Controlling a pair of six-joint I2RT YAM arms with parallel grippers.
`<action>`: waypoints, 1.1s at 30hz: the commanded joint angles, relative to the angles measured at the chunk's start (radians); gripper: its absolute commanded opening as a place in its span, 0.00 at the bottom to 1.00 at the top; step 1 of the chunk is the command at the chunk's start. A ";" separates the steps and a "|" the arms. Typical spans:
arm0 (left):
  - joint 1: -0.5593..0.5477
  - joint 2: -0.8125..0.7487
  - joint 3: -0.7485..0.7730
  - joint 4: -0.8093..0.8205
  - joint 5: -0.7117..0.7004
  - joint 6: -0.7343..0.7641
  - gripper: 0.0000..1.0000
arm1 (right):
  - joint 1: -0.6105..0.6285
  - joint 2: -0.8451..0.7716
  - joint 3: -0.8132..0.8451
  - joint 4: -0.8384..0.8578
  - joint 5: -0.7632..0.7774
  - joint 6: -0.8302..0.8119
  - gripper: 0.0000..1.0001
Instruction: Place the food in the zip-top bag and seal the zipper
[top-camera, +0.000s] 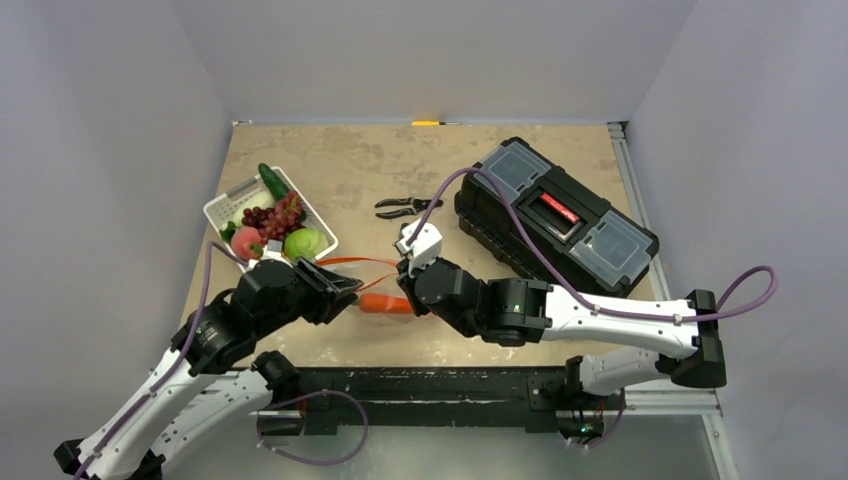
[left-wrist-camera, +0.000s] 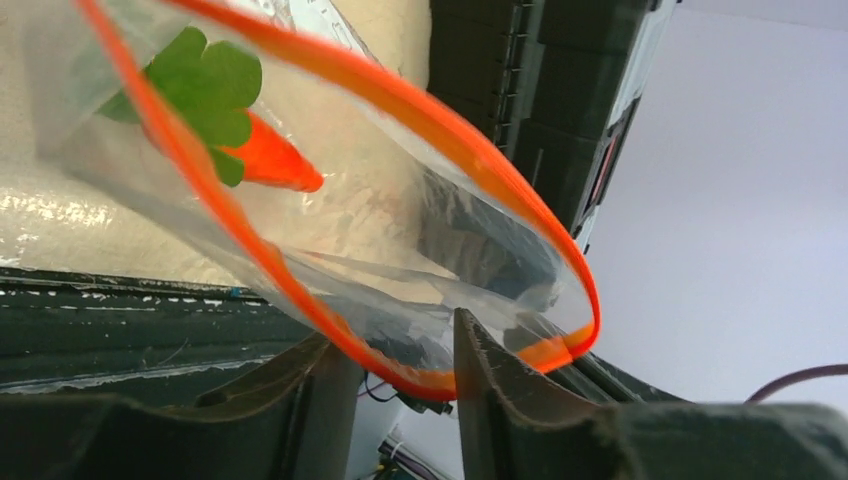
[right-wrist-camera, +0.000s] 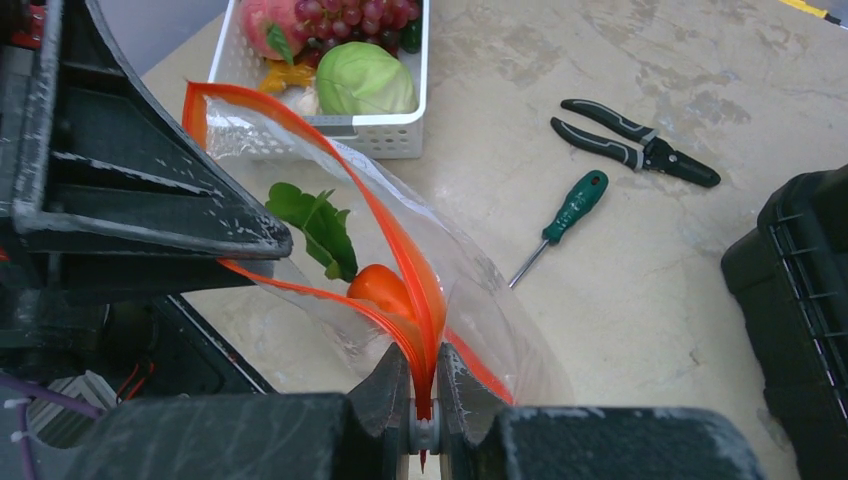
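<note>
The clear zip-top bag (right-wrist-camera: 480, 310) hangs between my two grippers, low over the table. Its orange-red zipper (right-wrist-camera: 400, 250) gapes in a loop. The carrot (right-wrist-camera: 380, 290) with green leaves lies inside; it also shows in the left wrist view (left-wrist-camera: 270, 160) and the top view (top-camera: 385, 304). My right gripper (right-wrist-camera: 427, 355) is shut on one end of the zipper. My left gripper (left-wrist-camera: 395, 335) has its jaws apart with one lip of the zipper (left-wrist-camera: 250, 245) running between them. The cabbage (top-camera: 304, 243), grapes (top-camera: 275, 215), peach (top-camera: 246, 242) and cucumber (top-camera: 272, 181) lie in the basket.
The white slotted basket (top-camera: 225, 205) stands at the left, just behind my left gripper (top-camera: 345, 290). Black-handled pliers (top-camera: 405, 207) and a green screwdriver (right-wrist-camera: 560, 225) lie mid-table. A black toolbox (top-camera: 555, 215) fills the right side.
</note>
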 joint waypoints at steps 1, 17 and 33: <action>-0.004 0.003 -0.033 0.074 -0.003 -0.046 0.33 | 0.009 0.006 0.001 0.061 0.009 0.016 0.00; -0.003 -0.015 -0.019 0.119 -0.022 0.306 0.00 | -0.068 0.120 0.352 -0.220 -0.445 -0.007 0.74; -0.003 -0.034 -0.032 0.106 0.010 0.322 0.00 | -0.071 0.532 0.685 -0.480 0.062 -0.137 0.41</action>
